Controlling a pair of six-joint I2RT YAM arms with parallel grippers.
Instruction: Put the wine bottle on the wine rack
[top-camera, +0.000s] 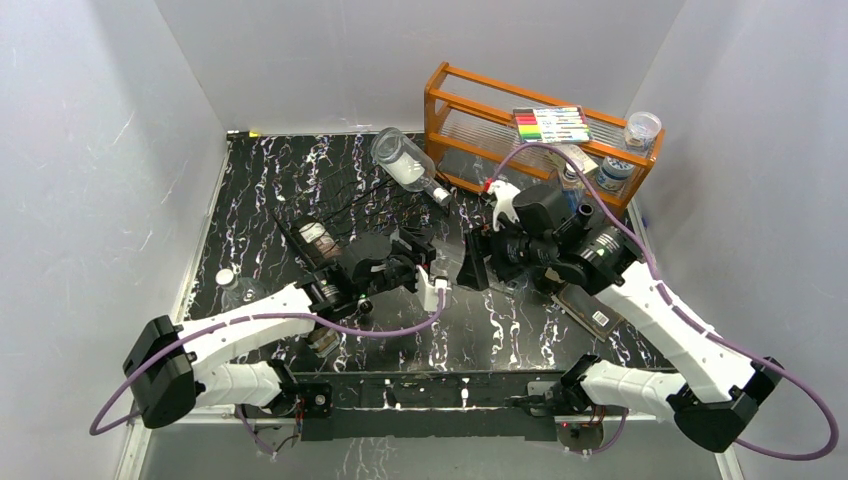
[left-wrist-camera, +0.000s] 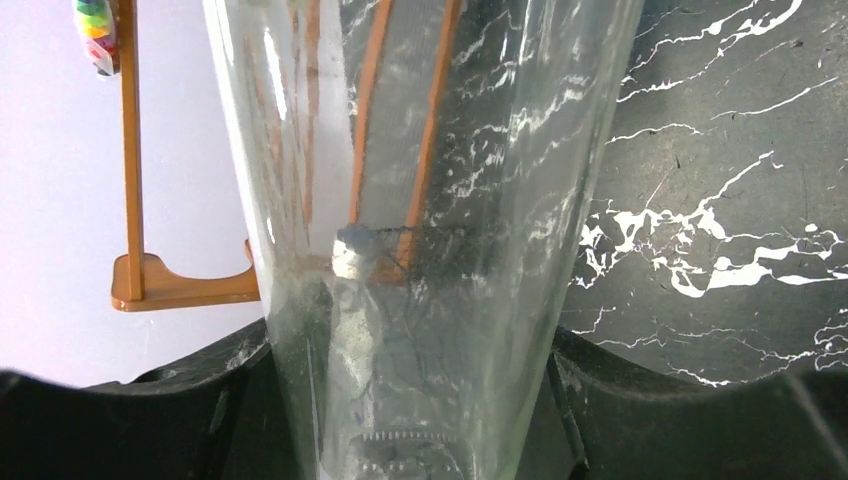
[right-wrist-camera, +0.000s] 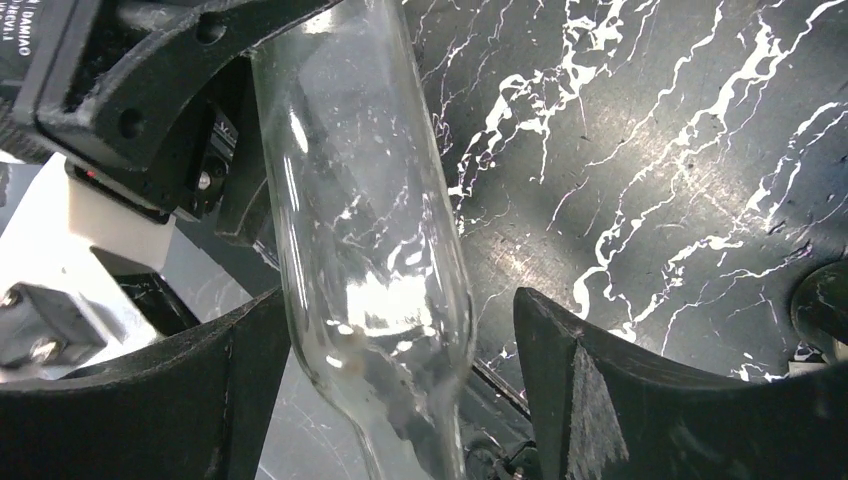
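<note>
Black fingers (left-wrist-camera: 150, 420) of the left gripper (left-wrist-camera: 420, 400) clamped a clear glass wine bottle (left-wrist-camera: 420, 180) over the black marble table (left-wrist-camera: 720, 150). The right gripper (right-wrist-camera: 400, 370) stood wide around the same bottle, a gap beside one finger. The wire wine rack (top-camera: 340, 205) sat behind.

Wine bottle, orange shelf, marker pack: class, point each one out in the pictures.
wine bottle (right-wrist-camera: 370, 250), right wrist view, middle of its clear glass body.
orange shelf (top-camera: 433, 110), top view, its left end panel.
marker pack (top-camera: 551, 124), top view, centre of the pack.
</note>
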